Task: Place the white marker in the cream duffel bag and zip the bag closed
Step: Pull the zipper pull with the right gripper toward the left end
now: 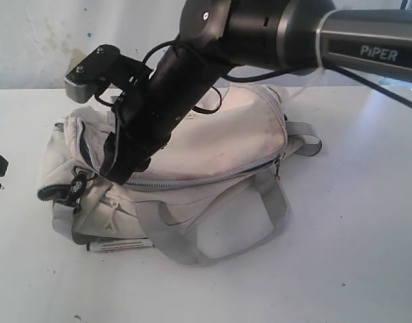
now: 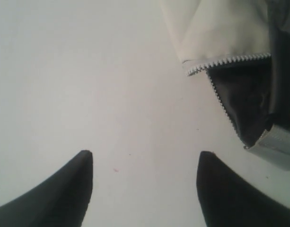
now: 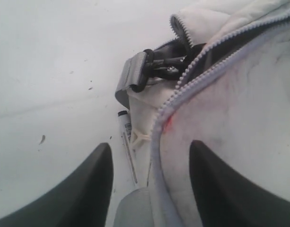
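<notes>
Task state: early by my judgement. The marker (image 1: pixel 118 245) is outside the bag (image 1: pixel 219 145) and not yet gripped.
Marker: lies flat on the table (image 1: pixel 353 256), along the bag's front bottom edge and near its left end in the exterior view. It is touching or just beside the fabric. Whether its far end is tucked under the bag cannot be told.
Bag: rests on its base. The zipper (image 1: pixel 212 176) looks undone along most of its run.
Opening: the zipper gapes at the left end, where the left wrist view shows parted teeth and a dark interior (image 2: pixel 244 99).
Right gripper (image 3: pixel 150 145): its arm reaches across the middle to the bag's left end. The fingers are spread and straddle the zipper line, with nothing pinched. This probably places it to widen or steady the mouth.
Left gripper (image 2: pixel 145 152): fingers spread and empty, over bare table beside the open end. This leaves it clear of the other arm.
Clip (image 3: pixel 141 71): a black strap clip sits at the open end and could snag a finger.
Next move requirement: a low, narrow pinch on the barrel, approached from the table side.
Risk: the soft fabric and the grey handle (image 1: pixel 192 252) lie close to the marker and may be caught along with it.
</notes>
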### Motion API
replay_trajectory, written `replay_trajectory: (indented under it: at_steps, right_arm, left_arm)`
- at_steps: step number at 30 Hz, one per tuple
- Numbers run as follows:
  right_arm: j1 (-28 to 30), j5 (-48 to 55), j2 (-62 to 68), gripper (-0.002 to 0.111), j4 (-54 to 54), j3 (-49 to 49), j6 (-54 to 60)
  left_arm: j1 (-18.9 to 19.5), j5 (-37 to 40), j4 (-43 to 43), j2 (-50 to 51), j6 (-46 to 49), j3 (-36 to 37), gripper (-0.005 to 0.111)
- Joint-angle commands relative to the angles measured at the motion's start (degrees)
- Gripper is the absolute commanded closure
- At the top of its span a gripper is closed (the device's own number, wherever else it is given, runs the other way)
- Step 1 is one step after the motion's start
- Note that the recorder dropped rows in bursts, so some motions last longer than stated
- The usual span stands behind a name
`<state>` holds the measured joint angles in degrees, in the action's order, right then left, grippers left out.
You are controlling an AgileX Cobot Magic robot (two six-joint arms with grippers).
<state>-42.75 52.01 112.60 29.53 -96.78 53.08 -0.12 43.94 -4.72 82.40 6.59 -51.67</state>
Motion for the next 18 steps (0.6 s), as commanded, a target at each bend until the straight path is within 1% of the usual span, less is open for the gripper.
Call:
replay_trajectory:
  at_steps: [1, 9, 13, 18]
  right_arm:
    - [-1.9, -2.8, 2.2, 0.061, -2.4, 0.2, 0.7]
    - [-2.5, -9.4, 4.1, 0.063, -6.5, 0.2, 0.3]
    - [-2.5, -9.8, 4.1, 0.071, -8.6, 0.2, -0.1]
    - [-2.5, -9.7, 4.1, 0.083, -10.1, 0.2, -4.6]
  left_arm:
    - [0.1, -0.8, 0.5, -0.4, 2.9, 0.3, 0.040]
    - [0.1, -1.0, 0.0, -0.4, 2.6, 0.3, 0.040]
    - [0.1, -1.1, -0.4, -0.4, 2.6, 0.3, 0.040]
    - [0.1, -1.2, -0.7, -0.4, 2.6, 0.3, 0.040]
